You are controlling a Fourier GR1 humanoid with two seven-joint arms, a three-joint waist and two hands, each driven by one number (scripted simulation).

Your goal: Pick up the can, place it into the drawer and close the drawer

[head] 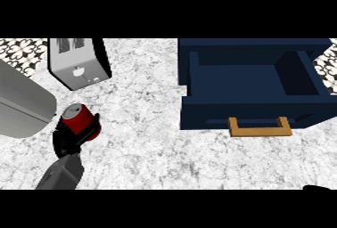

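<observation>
Fingers of our black left hand [71, 136] curl round the red cylindrical metal can [79, 116], which sits at the left of the speckled grey-white stone counter [145, 147], just below the silver box-shaped toaster [79, 67]. We judge the pickup to be under way: we cannot tell whether the can has left the counter. Carrying, placing and closing all remain. Well apart to the right, the dark navy blue drawer [253, 82] stands pulled open, its tan wooden handle [260, 128] facing us. Our right hand [319, 187] shows only as a black sliver at the lower right edge. A large grey appliance [20, 107] is cut off at left.
</observation>
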